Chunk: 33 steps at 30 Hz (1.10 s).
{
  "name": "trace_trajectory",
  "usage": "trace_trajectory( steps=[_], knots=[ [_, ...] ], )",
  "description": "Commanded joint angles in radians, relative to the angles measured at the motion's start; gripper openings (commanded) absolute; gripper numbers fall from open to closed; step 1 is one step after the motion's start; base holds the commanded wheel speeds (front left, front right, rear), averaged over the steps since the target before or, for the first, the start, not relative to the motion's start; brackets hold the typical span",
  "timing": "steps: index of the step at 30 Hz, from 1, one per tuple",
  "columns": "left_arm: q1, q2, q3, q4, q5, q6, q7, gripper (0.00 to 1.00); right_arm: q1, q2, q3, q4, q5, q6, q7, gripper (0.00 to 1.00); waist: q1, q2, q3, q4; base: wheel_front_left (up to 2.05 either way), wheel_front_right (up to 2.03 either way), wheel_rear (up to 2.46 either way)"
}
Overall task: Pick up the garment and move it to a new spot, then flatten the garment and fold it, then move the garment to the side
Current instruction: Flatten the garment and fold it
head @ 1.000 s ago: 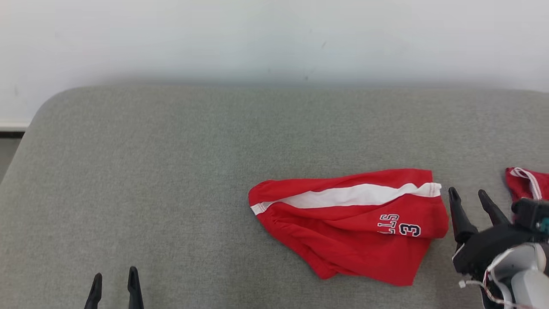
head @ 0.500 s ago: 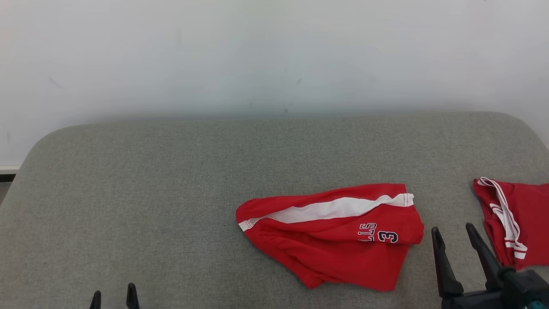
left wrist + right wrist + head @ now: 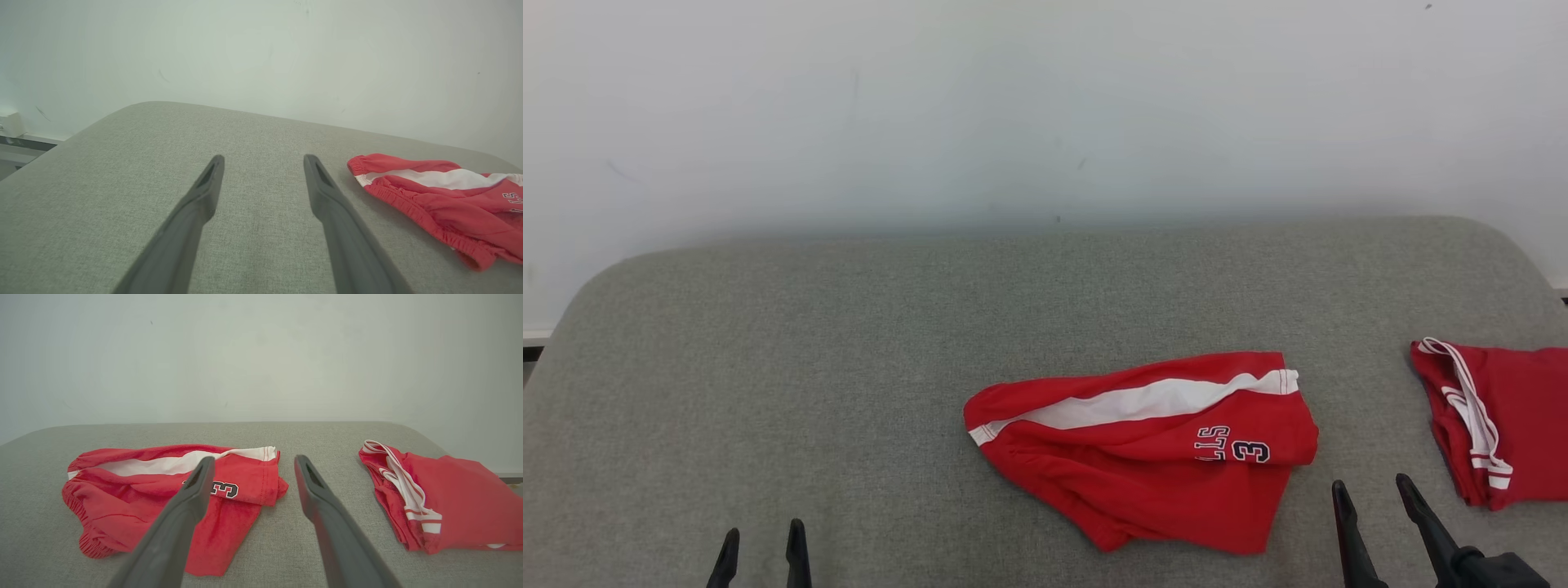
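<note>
Your left gripper [image 3: 763, 545] was near you on the left, wide open, pointing far. Your right gripper [image 3: 1372, 502] was near on the right, wide open too, leaning left.

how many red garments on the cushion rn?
2. The crumpled red shorts lie right of centre on the grey cushion. The second red garment lies apart near the cushion's right end, cut by the head view's edge; more could be beyond it.

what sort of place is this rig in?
Probably a bare test room set up for garment folding: a grey padded surface against a plain white wall, with red shorts and a second red garment laid out.
</note>
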State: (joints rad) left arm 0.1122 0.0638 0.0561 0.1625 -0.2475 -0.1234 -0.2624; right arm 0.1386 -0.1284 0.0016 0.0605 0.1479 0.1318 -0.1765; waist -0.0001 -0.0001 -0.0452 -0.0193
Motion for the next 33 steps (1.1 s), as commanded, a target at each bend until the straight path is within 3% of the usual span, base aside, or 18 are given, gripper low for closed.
trace_trajectory(
  steps=[1, 24, 33],
  knots=[
    [-0.011, 0.004, -0.003, 0.008, 0.002, -0.002, -0.003, 1.0, 0.009, 0.003, -0.001, 0.002, -0.009, -0.003, 0.005, 1.0, 0.0001, 0.0001, -0.003, -0.005, 0.0, 0.0, 0.0],
    [0.005, -0.005, -0.022, 0.047, -0.018, -0.007, -0.003, 1.0, -0.009, -0.001, 0.021, 0.009, -0.016, -0.003, 0.021, 1.0, 0.0001, 0.0001, 0.021, -0.033, 0.0, 0.0, 0.0],
    [-0.067, -0.008, -0.058, 0.101, -0.044, -0.007, 0.02, 1.0, -0.083, -0.038, 0.034, 0.018, -0.003, -0.003, 0.078, 1.0, 0.0001, 0.0001, 0.046, -0.043, 0.0, 0.0, 0.0]
  ],
)
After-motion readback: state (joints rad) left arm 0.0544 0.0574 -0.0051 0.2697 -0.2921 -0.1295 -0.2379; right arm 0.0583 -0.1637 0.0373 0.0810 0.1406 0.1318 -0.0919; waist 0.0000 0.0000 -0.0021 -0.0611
